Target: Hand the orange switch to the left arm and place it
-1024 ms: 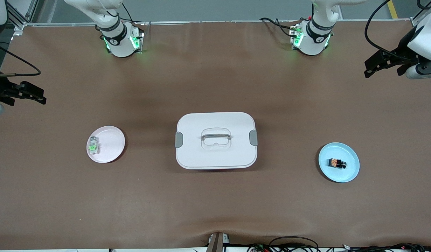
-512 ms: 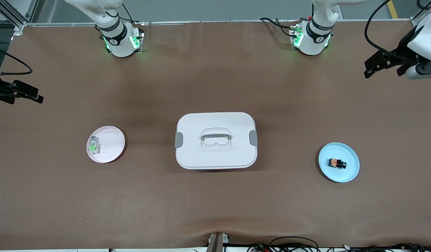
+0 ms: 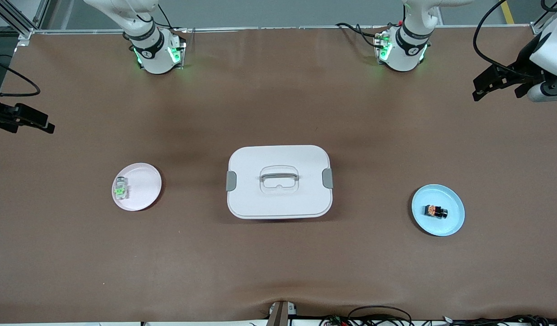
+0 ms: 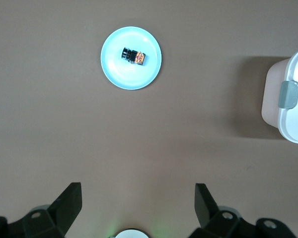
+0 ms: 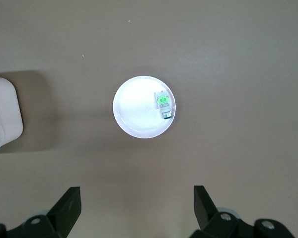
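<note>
1. Big white rounded-rectangle box (image 3: 278, 181) with grey side latches sits mid-worktop (image 3: 278, 271), lid on.
2. The tiny black block with an orange middle, the orange switch (image 3: 435, 211), lies on a round light-blue plate (image 3: 454, 222) toward the left arm's end from the box, well apart from it.
3. A round pink plate (image 3: 145, 188) toward the right arm's end from the box carries a clear block with a green centre (image 3: 120, 189).
4. Left gripper (image 3: 485, 86) hangs over bare worktop at its own end, fingers (image 4: 69, 203) spread wide, holding nothing.
5. Right gripper (image 3: 42, 123) does likewise at its end, fingers (image 5: 70, 206) wide, empty.
</note>
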`<control>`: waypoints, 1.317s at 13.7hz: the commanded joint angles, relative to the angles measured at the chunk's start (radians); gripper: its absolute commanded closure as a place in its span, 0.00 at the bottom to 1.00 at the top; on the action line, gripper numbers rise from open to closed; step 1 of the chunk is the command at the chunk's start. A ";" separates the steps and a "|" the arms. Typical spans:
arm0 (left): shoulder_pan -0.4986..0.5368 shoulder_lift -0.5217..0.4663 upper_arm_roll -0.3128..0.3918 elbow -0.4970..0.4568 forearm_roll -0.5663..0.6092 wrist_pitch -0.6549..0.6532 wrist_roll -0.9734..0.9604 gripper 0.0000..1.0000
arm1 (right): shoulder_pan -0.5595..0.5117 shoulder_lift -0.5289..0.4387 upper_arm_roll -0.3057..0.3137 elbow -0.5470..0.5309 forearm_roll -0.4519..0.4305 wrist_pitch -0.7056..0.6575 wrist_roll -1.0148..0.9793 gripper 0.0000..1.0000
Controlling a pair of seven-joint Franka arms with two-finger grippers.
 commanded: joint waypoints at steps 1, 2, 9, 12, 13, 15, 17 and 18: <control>-0.003 0.002 0.007 0.006 -0.003 0.002 0.008 0.00 | -0.007 -0.028 0.006 -0.022 0.000 0.015 0.018 0.00; -0.004 0.004 0.007 0.004 -0.003 0.002 0.008 0.00 | -0.005 -0.033 0.006 -0.024 0.000 0.015 0.018 0.00; -0.003 0.004 0.006 0.004 -0.003 -0.011 0.008 0.00 | -0.005 -0.035 0.008 -0.028 -0.046 0.042 0.018 0.00; -0.001 -0.006 0.007 0.000 -0.003 -0.011 0.004 0.00 | -0.005 -0.035 0.008 -0.028 -0.047 0.041 0.018 0.00; -0.001 -0.007 0.009 0.000 -0.003 -0.012 0.004 0.00 | -0.007 -0.035 0.008 -0.028 -0.047 0.041 0.018 0.00; -0.001 -0.007 0.009 0.004 -0.002 -0.023 0.005 0.00 | -0.007 -0.035 0.008 -0.028 -0.047 0.041 0.018 0.00; -0.003 -0.007 0.007 0.004 0.000 -0.024 0.007 0.00 | -0.007 -0.035 0.008 -0.028 -0.047 0.041 0.017 0.00; -0.003 -0.006 0.006 0.007 0.000 -0.024 0.008 0.00 | -0.007 -0.036 0.008 -0.030 -0.047 0.039 0.018 0.00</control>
